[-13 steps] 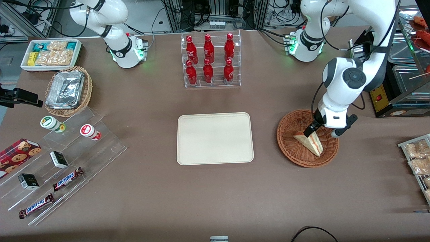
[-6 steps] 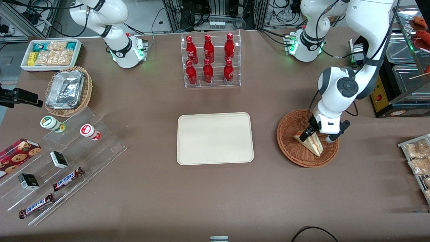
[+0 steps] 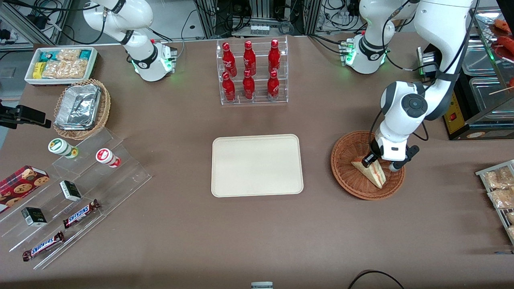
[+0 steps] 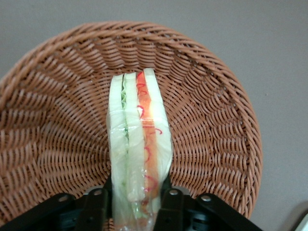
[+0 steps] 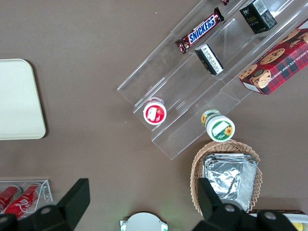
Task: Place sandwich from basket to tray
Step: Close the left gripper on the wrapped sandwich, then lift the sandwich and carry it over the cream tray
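Note:
The sandwich [image 3: 372, 174], a wrapped white-bread wedge with red and pale layers, lies in the round reddish-brown wicker basket [image 3: 348, 178] toward the working arm's end of the table. My left gripper [image 3: 372, 160] is down in the basket, at the sandwich's end farther from the front camera. In the left wrist view its black fingers [image 4: 172, 204] press against both flat sides of the sandwich [image 4: 139, 139], with the basket wall [image 4: 216, 120] all around. The cream tray [image 3: 257, 165] lies flat at mid-table with nothing on it, beside the basket.
A clear rack of red bottles [image 3: 252, 72] stands farther from the front camera than the tray. A metal food counter [image 3: 480, 100] and a wire rack of snack packets [image 3: 498, 188] flank the basket at the working arm's end. Acrylic shelves with snacks [image 3: 76, 188] lie toward the parked arm's end.
Over the last second the gripper came down into the basket onto the sandwich's end; in the last half second it hardly moved. The sandwich still rests in the basket.

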Tool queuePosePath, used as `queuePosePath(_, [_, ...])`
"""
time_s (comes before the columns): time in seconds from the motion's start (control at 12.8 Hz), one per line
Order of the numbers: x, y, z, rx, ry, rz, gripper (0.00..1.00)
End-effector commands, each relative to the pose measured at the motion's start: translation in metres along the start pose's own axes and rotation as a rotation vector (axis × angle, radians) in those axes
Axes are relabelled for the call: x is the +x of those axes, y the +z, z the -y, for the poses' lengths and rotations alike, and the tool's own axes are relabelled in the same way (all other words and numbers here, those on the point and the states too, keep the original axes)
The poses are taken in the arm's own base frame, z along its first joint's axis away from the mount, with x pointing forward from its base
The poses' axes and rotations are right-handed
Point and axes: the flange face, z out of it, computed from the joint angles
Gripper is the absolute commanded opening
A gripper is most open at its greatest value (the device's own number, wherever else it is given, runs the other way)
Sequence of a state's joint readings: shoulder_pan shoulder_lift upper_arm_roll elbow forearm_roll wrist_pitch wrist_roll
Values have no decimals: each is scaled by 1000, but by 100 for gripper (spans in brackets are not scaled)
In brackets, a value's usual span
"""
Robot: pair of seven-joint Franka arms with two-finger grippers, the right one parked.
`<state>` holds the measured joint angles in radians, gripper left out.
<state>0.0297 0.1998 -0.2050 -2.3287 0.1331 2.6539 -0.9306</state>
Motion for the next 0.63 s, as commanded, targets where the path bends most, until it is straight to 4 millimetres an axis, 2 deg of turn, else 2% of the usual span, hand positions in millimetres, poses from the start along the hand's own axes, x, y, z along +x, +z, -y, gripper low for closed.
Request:
queuePosePath(0.0, [12,-73,-6,105,48,-50,0])
queuePosePath(0.08, [15,-98,-17,144,60,-44,0])
queuePosePath(0.16, [10,-128,-42,169,77,-35,0])
queuePosePath(0.31, [-14,-169,-91,184,137,-13,0])
queuePosePath(0.39, [-28,-182,-108,178,165,-5,0])
queuePosePath(0.55, [-74,-195,-145,123,244,30,0])
